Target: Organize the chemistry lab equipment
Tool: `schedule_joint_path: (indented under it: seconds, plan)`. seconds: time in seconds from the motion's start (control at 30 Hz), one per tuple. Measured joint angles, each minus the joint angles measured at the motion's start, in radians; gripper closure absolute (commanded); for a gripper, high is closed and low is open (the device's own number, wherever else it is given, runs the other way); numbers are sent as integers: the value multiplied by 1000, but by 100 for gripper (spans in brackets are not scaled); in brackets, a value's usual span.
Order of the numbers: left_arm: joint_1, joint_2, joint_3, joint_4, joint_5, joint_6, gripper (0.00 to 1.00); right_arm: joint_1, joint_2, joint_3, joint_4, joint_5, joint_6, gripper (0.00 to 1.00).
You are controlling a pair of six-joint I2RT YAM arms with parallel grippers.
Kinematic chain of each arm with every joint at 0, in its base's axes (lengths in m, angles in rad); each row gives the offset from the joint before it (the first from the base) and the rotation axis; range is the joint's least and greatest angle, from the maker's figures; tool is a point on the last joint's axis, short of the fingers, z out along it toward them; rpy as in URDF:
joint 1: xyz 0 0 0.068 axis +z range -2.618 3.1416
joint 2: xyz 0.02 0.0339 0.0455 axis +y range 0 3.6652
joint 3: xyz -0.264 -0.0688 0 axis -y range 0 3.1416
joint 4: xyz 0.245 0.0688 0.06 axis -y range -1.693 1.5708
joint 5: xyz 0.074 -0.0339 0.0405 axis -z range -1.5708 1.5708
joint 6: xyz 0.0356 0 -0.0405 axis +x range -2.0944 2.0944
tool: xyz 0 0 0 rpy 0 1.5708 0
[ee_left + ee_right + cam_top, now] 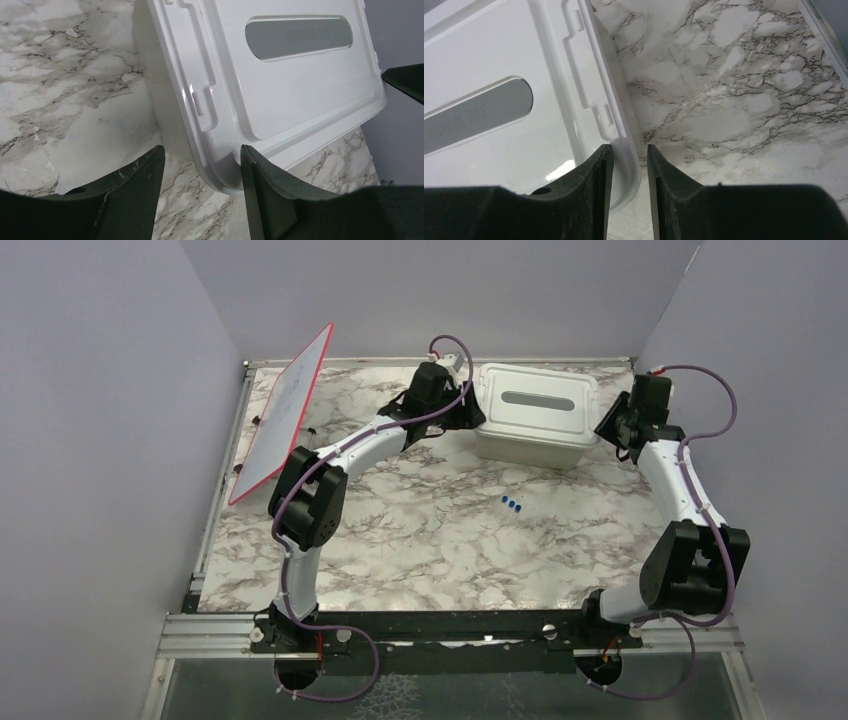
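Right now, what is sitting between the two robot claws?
The white storage box sits between the left gripper and the right gripper, one at each end. The top view shows it.

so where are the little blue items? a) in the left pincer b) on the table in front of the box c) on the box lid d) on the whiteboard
b: the little blue items lie on the marble table just in front of the box

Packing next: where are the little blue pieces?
Top view: the little blue pieces lie on the tabletop, right of centre, just in front of the storage box.
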State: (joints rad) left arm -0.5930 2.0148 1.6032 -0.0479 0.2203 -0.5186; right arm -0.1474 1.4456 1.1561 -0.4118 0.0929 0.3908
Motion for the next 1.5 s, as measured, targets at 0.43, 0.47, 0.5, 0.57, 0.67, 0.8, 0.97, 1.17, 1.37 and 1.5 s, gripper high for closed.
schedule_joint_path:
  seconds: [0.43,0.47,0.5,0.57,0.67,0.8,0.97,1.17,1.37,1.5]
  plan:
    - [-11,-24,-25,6,-105,9,50,-14,98,26,135,-214,-19,68]
    - [-10,-32,-34,5,-118,11,50,-13,103,26,146,-231,-21,68]
    - [-10,-46,-48,4,-140,16,50,-10,108,27,155,-248,-25,68]
    - [-9,-64,-66,-1,-164,24,50,-2,117,30,166,-274,-27,68]
    - [-4,-84,-84,-8,-189,39,45,13,122,34,172,-285,-27,67]
    - [3,-91,-79,-38,-210,60,36,29,122,54,139,-264,-34,59]
    - [9,-96,-35,-111,-239,92,28,42,100,74,50,-206,-35,50]
    - [17,-180,4,-193,-266,142,15,44,2,128,-101,-144,-45,31]
    - [18,-461,-109,-248,-280,186,6,44,-175,133,-159,-154,-45,0]
    - [17,-701,-249,-288,-296,201,3,45,-297,133,-195,-170,-34,0]
